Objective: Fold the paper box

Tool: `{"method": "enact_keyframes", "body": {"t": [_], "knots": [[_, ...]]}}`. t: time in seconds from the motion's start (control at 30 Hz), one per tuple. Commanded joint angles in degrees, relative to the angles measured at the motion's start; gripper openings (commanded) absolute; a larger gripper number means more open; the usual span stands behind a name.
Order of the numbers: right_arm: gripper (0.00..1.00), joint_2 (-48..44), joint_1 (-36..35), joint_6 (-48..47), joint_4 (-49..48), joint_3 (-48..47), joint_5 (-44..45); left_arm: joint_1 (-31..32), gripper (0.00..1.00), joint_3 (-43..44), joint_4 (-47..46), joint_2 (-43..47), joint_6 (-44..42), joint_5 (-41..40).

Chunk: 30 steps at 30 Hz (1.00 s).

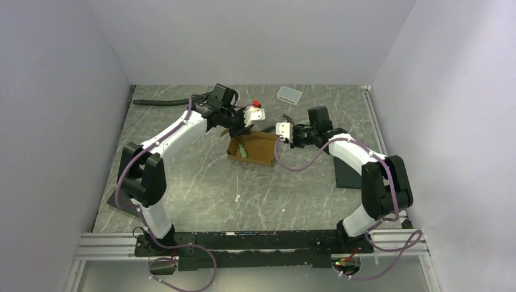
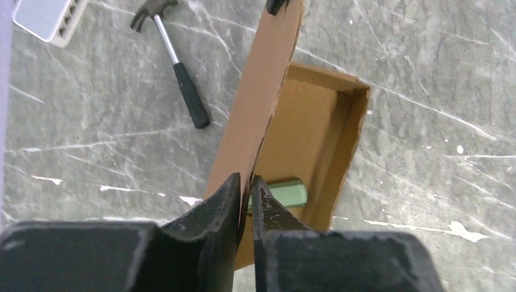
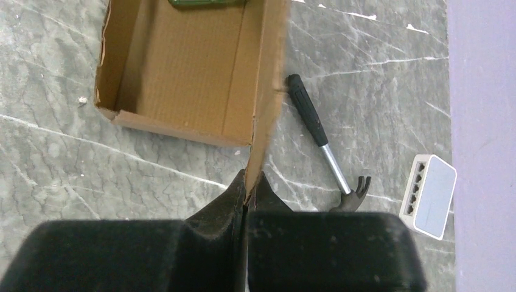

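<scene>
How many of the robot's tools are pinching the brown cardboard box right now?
2. The left tool clamps one end of the upright flap of the plain brown cardboard box; the right tool clamps its other end.

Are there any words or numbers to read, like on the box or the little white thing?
None can be read. The paper box is plain brown, the hammer bears no label, the white tray shows only small holes, and the green thing in the box is too blurred to tell.

The top edge cuts off the green object point(image 3: 207, 2) in the box point(image 3: 182, 67). The right gripper point(image 3: 246, 185) partly hides the head of the hammer point(image 3: 311, 125).
</scene>
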State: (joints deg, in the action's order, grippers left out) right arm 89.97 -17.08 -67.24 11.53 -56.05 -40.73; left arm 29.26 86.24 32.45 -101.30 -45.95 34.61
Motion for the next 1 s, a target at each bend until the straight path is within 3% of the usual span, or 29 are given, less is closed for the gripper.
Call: {"method": "enact_keyframes", "body": {"t": [0.0,0.1,0.4,0.6,0.97], "knots": [[0.00,-1.53,-0.41,1.61,-0.33,-0.71,-0.21,0.85,0.09,2.05,3.46,0.19,-0.50,-2.60],[0.00,-1.69,-0.50,4.04,-1.56,-0.70,0.17,1.22,0.00,0.30,2.42,1.83,2.12,-4.04],[0.00,-1.56,-2.34,16.04,-6.18,0.05,3.13,2.10,0.00,-0.37,1.81,3.27,18.14,-9.17],[0.01,-1.88,-3.48,26.26,-10.42,2.00,5.47,2.56,0.00,-2.72,0.97,3.85,23.62,-11.15],[0.28,-2.49,-3.49,38.39,-5.71,-1.27,2.49,2.56,0.00,-4.09,0.84,5.15,24.57,-13.47]]}}
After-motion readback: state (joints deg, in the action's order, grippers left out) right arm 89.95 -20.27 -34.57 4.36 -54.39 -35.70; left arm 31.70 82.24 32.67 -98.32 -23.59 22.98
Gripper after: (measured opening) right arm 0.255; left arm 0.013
